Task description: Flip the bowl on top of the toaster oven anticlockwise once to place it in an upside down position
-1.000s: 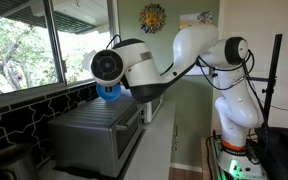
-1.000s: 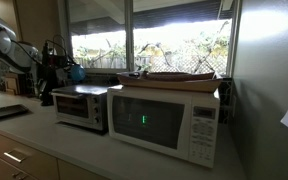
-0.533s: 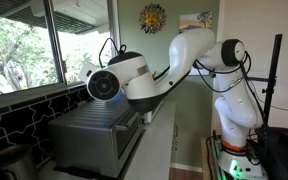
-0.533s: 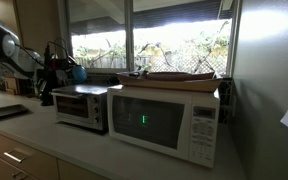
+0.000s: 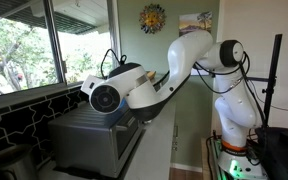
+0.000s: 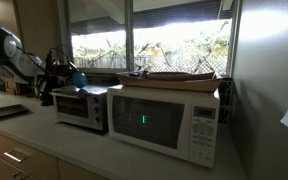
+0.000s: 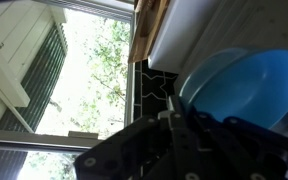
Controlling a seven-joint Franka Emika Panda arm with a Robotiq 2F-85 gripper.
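Observation:
The small blue bowl (image 7: 246, 88) fills the right of the wrist view, tilted on its side. My gripper (image 7: 184, 120) is shut on its rim, with one dark finger over the inside. In an exterior view the bowl (image 6: 78, 76) hangs in the gripper (image 6: 67, 76) just above the silver toaster oven (image 6: 81, 108). In an exterior view my wrist (image 5: 106, 97) hides the bowl and sits low over the toaster oven's ridged top (image 5: 84, 128).
A white microwave (image 6: 164, 120) with a wooden tray (image 6: 179, 76) on top stands beside the toaster oven. A window (image 5: 24, 45) and a dark tiled wall (image 5: 14, 118) lie close behind it. The counter (image 6: 24, 130) runs in front, with the robot base (image 5: 234, 125) at the side.
My arm has come down over the toaster oven. The wrist has turned, and the bowl is now hidden behind it in an exterior view.

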